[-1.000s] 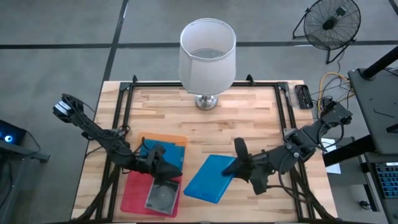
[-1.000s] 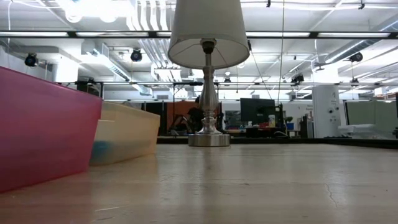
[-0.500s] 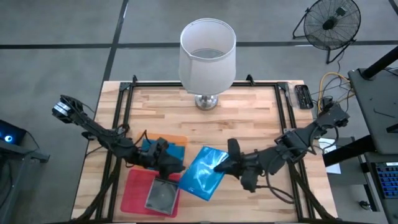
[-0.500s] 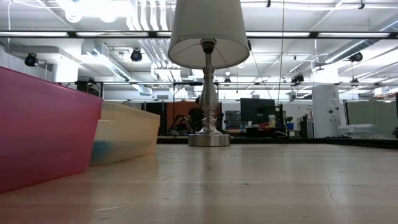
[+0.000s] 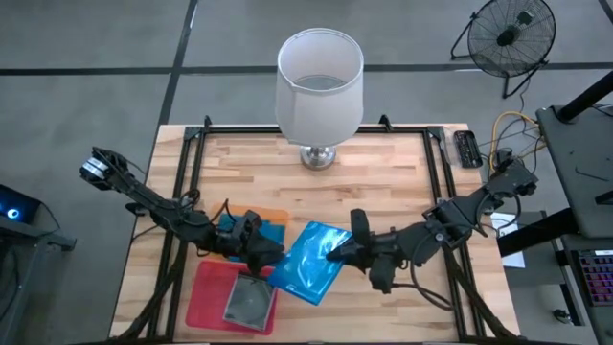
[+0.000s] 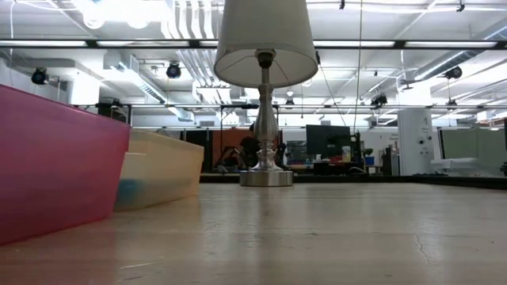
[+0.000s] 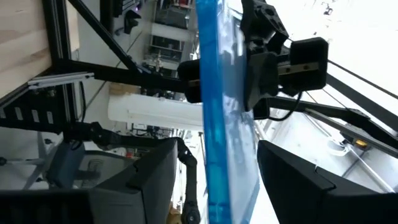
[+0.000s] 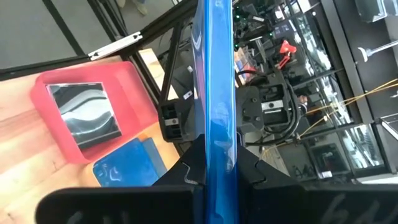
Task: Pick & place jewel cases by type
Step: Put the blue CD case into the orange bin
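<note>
A bright blue jewel case [image 5: 306, 264] hangs in the air over the table's middle, between both arms. My right gripper [image 5: 337, 252] is shut on its right-hand side. My left gripper [image 5: 266, 253] is open at the opposite side; in the left wrist view its fingers [image 7: 149, 180] stand on either side of the case [image 7: 217, 93], and I cannot tell whether they touch it. A silvery case [image 5: 249, 303] lies flat in the pink tray [image 5: 203, 299]. Blue cases [image 5: 235, 230] lie in the orange tray [image 5: 273, 217]. My right gripper pinches the blue case between its two fingers [image 8: 186, 163] at the edge [image 8: 214, 124] facing the table's right. The fingers come roughly level from the right. The case is lifted clear of the table and tilted up, not lying flat.
A lamp with a white shade [image 5: 319, 84] stands at the table's far middle on its metal foot [image 5: 318, 156]. The pink tray and orange tray sit one behind the other at the near left. Bare wood [image 5: 402, 182] stretches across the right and far parts. A black remote [image 5: 466, 148] lies at the far right corner.
My right gripper has carried the blue case toward the table's left and tipped it up from lying nearly flat. My left gripper has moved only slightly, and its fingers now straddle the case's left side.
</note>
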Robot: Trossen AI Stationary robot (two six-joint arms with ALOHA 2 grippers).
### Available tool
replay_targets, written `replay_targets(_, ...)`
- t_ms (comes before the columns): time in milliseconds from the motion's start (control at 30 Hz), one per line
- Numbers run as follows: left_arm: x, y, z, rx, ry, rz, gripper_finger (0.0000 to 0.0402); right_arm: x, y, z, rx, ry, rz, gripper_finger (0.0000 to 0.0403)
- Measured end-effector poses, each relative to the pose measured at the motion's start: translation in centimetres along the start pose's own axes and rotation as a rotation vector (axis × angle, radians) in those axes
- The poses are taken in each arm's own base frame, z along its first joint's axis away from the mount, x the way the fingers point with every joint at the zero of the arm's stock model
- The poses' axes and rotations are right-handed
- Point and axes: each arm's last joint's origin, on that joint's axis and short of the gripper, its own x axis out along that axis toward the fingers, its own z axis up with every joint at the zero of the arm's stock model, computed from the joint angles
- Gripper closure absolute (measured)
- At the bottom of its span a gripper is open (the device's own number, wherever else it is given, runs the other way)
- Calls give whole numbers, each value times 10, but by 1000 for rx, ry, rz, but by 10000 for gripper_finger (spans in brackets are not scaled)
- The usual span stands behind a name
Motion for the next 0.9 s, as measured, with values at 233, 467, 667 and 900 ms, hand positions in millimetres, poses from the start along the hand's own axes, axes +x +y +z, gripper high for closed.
replay_targets(233,7,-5,-2,11,31,-9,197,13,-2,-7,-1,1,9,389)
replay_targets(467,10,-11,-5,41,82,-22,217,22,-2,-8,-26,-12,-3,389)
replay_targets(667,10,-12,-5,72,86,-23,306,25,-2,-10,-44,-2,-2,358)
replay_targets(900,10,-13,-5,80,87,-34,392,25,-2,-11,-124,30,-14,322)
